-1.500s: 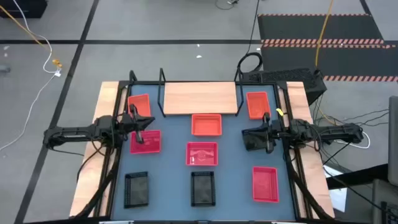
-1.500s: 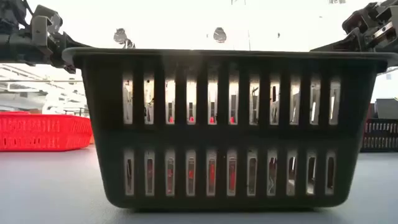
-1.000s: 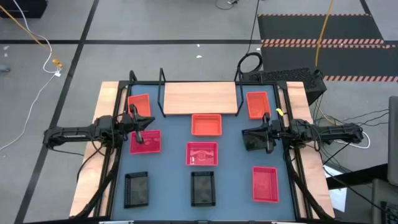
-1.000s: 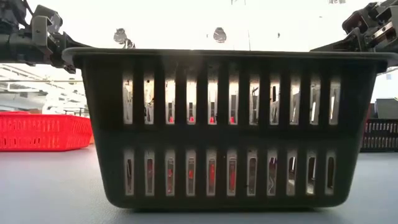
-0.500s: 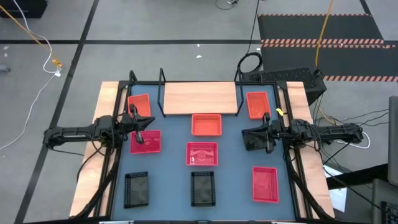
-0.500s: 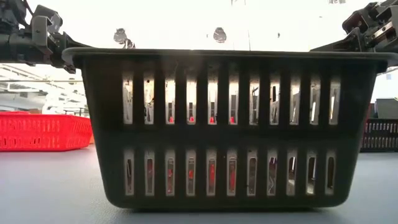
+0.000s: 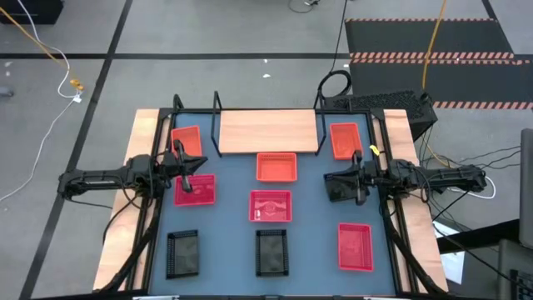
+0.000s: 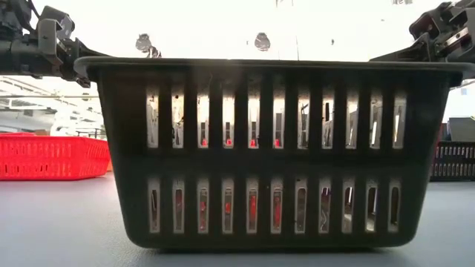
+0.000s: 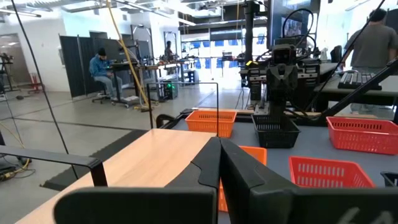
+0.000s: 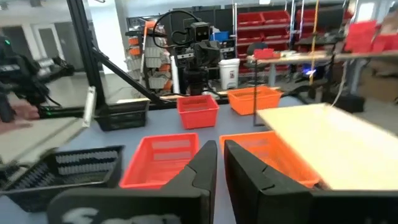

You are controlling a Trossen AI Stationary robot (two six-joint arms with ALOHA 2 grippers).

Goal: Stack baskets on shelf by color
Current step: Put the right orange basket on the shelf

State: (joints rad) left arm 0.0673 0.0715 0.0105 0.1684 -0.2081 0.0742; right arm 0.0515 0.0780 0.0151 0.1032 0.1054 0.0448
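Note:
The wooden shelf (image 7: 268,132) lies at the table's far edge with nothing on it. Three orange baskets (image 7: 276,167) sit near it, one at either end and one in front. Pinkish-red baskets (image 7: 271,206) lie mid-table and at the front right. Two black baskets (image 7: 271,252) stand in the front row. My left gripper (image 7: 198,164) hovers shut over a pinkish-red basket (image 7: 195,192), its fingers (image 9: 211,162) pressed together. My right gripper (image 7: 331,178) hangs over another black basket (image 9: 275,132), its fingers (image 10: 202,165) nearly touching and holding nothing.
In the low view a black basket (image 8: 271,148) fills the picture, with a red one (image 8: 52,156) and another black one (image 8: 453,159) behind it. The shelf's black wire frame (image 7: 216,104) stands up at its ends. People (image 9: 99,65) work in the room beyond.

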